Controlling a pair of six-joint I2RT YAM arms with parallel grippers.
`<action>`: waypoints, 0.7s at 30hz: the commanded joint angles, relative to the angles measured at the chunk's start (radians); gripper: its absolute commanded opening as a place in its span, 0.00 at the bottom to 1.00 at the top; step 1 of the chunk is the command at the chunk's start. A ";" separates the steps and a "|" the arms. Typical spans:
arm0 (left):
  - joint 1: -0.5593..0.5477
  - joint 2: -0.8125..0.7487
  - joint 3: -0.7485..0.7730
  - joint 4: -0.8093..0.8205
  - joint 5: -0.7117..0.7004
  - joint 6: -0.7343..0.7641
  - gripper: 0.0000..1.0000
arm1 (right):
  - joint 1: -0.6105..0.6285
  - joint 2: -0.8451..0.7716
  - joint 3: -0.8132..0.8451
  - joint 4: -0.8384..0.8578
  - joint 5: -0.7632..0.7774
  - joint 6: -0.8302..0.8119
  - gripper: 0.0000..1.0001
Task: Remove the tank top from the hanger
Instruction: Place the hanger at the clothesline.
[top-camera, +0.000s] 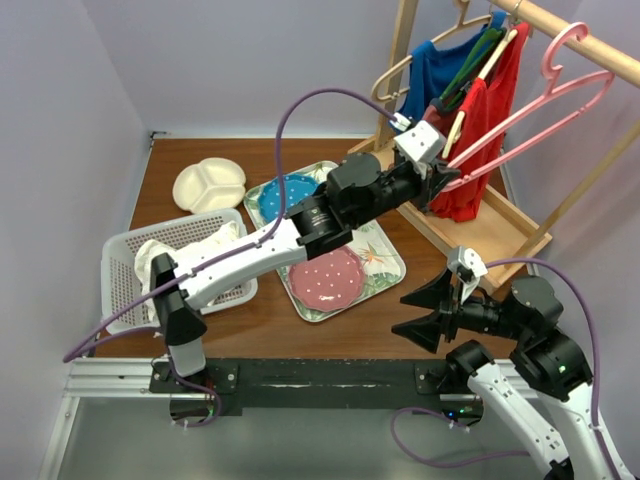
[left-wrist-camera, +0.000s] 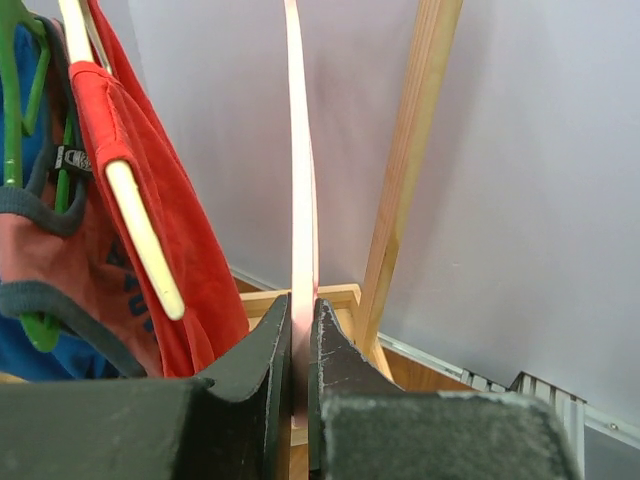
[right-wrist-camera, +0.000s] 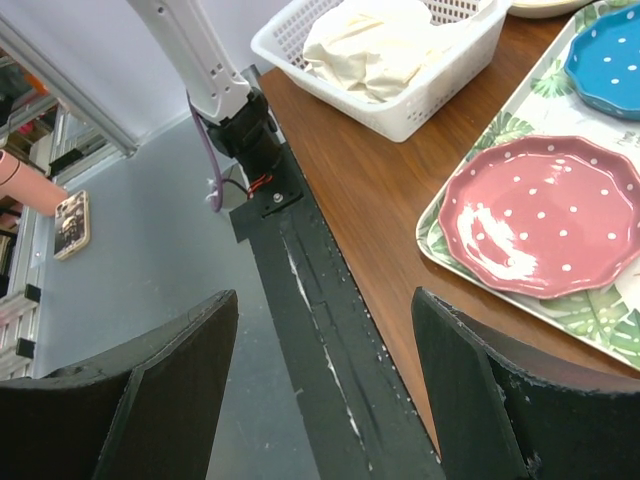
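Note:
A bare pink hanger (top-camera: 547, 62) is held up at the wooden rail (top-camera: 600, 50) of the rack, and no garment hangs on it. My left gripper (top-camera: 447, 178) reaches up to its lower end and is shut on the thin pink bar (left-wrist-camera: 300, 150), which rises straight out between the closed jaws (left-wrist-camera: 303, 320). A crumpled white garment (top-camera: 185, 250) lies in the white basket (top-camera: 120, 245); whether it is the tank top I cannot tell. My right gripper (top-camera: 415, 312) hovers open and empty over the table's near edge (right-wrist-camera: 325, 330).
Red garments (top-camera: 480, 150) and a blue one (top-camera: 440, 70) hang on other hangers left of the pink one. A leaf-patterned tray (top-camera: 395, 265) holds a pink dotted plate (top-camera: 325, 278) and a blue one (top-camera: 290, 195). A white divided dish (top-camera: 210, 185) sits behind the basket.

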 joint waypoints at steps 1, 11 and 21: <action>-0.004 0.072 0.130 0.053 -0.009 0.049 0.00 | 0.000 -0.012 0.049 -0.019 -0.026 0.013 0.75; -0.001 0.234 0.308 0.026 -0.064 0.104 0.00 | 0.000 -0.027 0.055 -0.019 -0.008 0.000 0.76; 0.004 0.323 0.391 0.036 -0.059 0.126 0.00 | 0.000 -0.033 0.072 -0.042 0.024 -0.008 0.78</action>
